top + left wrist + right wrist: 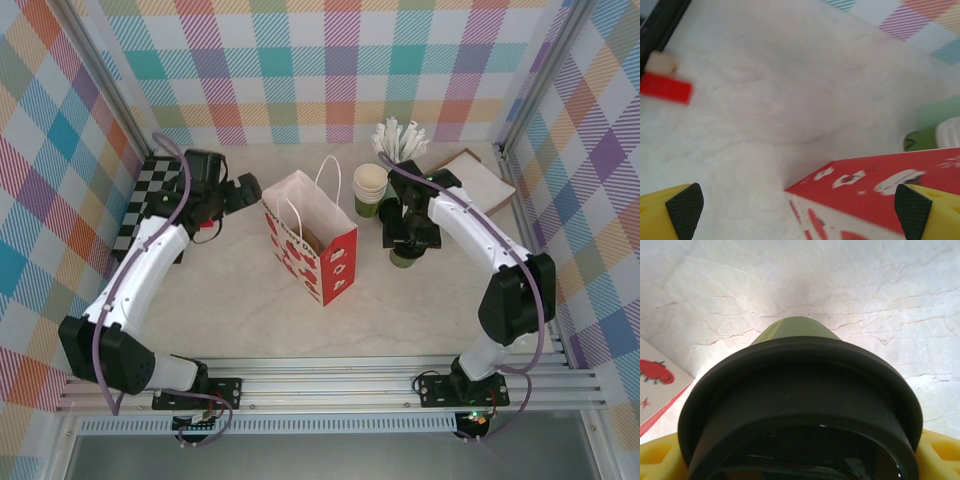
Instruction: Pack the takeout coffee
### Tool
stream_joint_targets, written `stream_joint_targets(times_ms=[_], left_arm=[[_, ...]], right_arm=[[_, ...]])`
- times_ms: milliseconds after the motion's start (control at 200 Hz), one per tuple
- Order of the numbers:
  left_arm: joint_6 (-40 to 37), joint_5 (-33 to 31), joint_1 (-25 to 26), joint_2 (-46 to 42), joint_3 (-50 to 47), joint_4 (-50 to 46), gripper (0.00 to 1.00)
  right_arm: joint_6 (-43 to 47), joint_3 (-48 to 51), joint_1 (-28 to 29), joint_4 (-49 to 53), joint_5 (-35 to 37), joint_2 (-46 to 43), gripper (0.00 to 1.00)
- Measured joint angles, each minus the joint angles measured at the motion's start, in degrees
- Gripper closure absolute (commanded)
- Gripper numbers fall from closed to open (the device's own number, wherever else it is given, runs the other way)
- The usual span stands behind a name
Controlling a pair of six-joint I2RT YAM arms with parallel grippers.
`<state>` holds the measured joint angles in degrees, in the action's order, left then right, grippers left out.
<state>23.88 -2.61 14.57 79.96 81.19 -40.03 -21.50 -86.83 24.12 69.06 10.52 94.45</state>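
Right of the paper bag (310,240), over the table (250,320): the coffee cup (799,390) is upright, black lid on, long axis vertical. The right gripper (410,235) sits down over it, with a yellow finger (660,457) on each side just under the lid. The jaws are close in, but contact is hidden, so I cannot tell if the cup is held. The open top of the paper bag lies just left of the cup. The left gripper (800,210), at the left side of the paper bag, is spread wide and empty. The right arm is much the nearer.
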Motion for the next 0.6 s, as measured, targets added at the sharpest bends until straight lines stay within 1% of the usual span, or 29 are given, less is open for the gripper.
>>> stream_joint_targets(times_ms=[70,170,265,360,400,480,600], left_arm=[[-4.59,4.66,-0.09,3.13,4.68,-0.26,0.00],[-11.93,10.93,-0.09,8.81,12.11,-2.34,0.04],[-18.10,14.43,-0.09,14.14,18.32,-5.05,0.08],[-23.17,17.97,0.02,17.57,21.46,-7.28,0.10],[-25.11,19.17,0.11,18.58,22.27,-8.24,0.13],[-28.35,20.35,0.68,20.46,24.17,-10.45,0.25],[-31.95,20.55,1.81,22.77,27.43,-12.37,0.51]], right_arm=[[2.03,-2.01,0.00,1.29,-0.04,-2.05,0.38],[5.14,-4.98,0.02,3.74,-0.57,-5.11,0.38],[7.52,-8.79,0.24,6.75,-1.40,-7.52,0.38],[9.31,-14.03,0.39,9.94,-2.40,-8.96,0.39],[10.10,-16.59,0.57,11.21,-2.69,-9.29,0.39],[11.45,-22.62,1.42,13.94,-3.54,-9.31,0.40],[13.00,-31.82,4.00,17.29,-4.31,-8.63,0.41]])
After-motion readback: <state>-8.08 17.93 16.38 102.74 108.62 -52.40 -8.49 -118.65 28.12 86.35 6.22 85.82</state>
